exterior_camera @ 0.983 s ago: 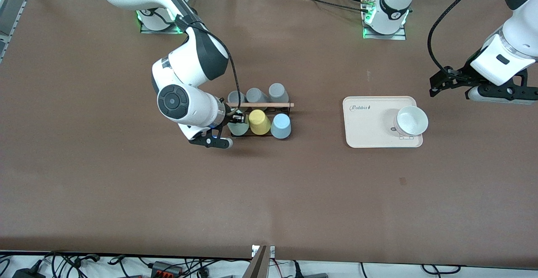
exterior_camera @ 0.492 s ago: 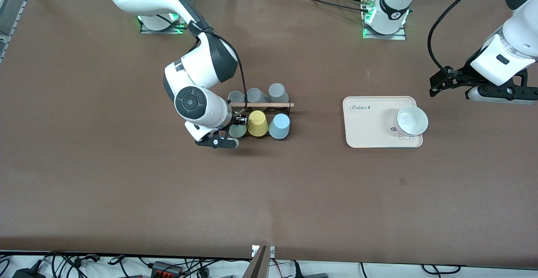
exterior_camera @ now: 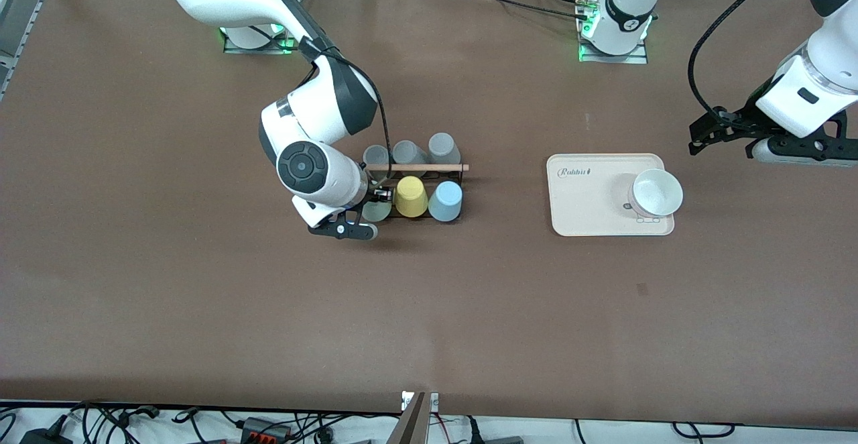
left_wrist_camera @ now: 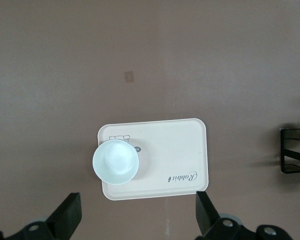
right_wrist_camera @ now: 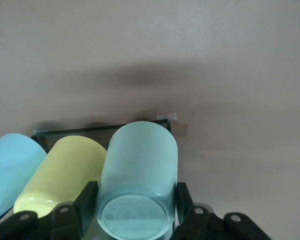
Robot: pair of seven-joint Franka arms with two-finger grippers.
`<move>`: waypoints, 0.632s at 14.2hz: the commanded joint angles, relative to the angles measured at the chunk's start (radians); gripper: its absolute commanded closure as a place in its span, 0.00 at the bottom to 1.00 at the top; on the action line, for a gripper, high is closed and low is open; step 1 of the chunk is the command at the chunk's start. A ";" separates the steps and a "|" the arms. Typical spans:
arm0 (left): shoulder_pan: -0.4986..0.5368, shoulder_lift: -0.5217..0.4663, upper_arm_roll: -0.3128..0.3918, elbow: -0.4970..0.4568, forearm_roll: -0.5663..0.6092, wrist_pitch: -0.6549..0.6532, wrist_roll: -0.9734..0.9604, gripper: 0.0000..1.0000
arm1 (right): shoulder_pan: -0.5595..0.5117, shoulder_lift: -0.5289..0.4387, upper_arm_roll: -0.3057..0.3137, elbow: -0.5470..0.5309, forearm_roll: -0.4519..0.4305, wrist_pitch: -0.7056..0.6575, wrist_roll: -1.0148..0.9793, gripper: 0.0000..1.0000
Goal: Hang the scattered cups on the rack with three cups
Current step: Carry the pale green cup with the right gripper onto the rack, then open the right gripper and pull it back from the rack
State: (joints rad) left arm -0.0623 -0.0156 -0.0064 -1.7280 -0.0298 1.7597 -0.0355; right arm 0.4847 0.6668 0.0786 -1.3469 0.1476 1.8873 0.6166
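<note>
Right gripper (right_wrist_camera: 135,210): sitting at the rack's end toward the right arm, left of frame centre; its fingers (right_wrist_camera: 86,199) are bracketing the mint cup (right_wrist_camera: 139,175) close on both sides; whether they are pressing it I cannot tell.
Mint cup: hanging upside down on the rack (exterior_camera: 450,177), beside the yellow cup (exterior_camera: 410,196).
Blue cup (exterior_camera: 446,201): hanging next to the yellow one.
Grey cups (exterior_camera: 410,153): lining the upper row.
Left gripper (left_wrist_camera: 135,220): waiting wide open, holding nothing, over the table beside the tray (exterior_camera: 583,196) and its white bowl (exterior_camera: 657,192), right of frame.
</note>
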 commanded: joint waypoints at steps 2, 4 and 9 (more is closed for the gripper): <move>-0.002 0.000 0.003 0.018 0.007 -0.022 0.005 0.00 | 0.003 0.002 0.003 0.057 -0.003 -0.005 0.009 0.00; -0.002 0.000 0.002 0.018 0.007 -0.022 0.005 0.00 | 0.003 0.001 0.003 0.075 -0.002 -0.014 0.006 0.00; -0.002 0.000 -0.004 0.018 0.007 -0.022 0.005 0.00 | -0.099 -0.035 -0.002 0.098 0.000 -0.051 -0.005 0.00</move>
State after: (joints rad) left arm -0.0630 -0.0156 -0.0067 -1.7280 -0.0298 1.7595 -0.0355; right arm 0.4516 0.6593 0.0624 -1.2673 0.1476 1.8801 0.6166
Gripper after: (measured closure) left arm 0.000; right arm 0.000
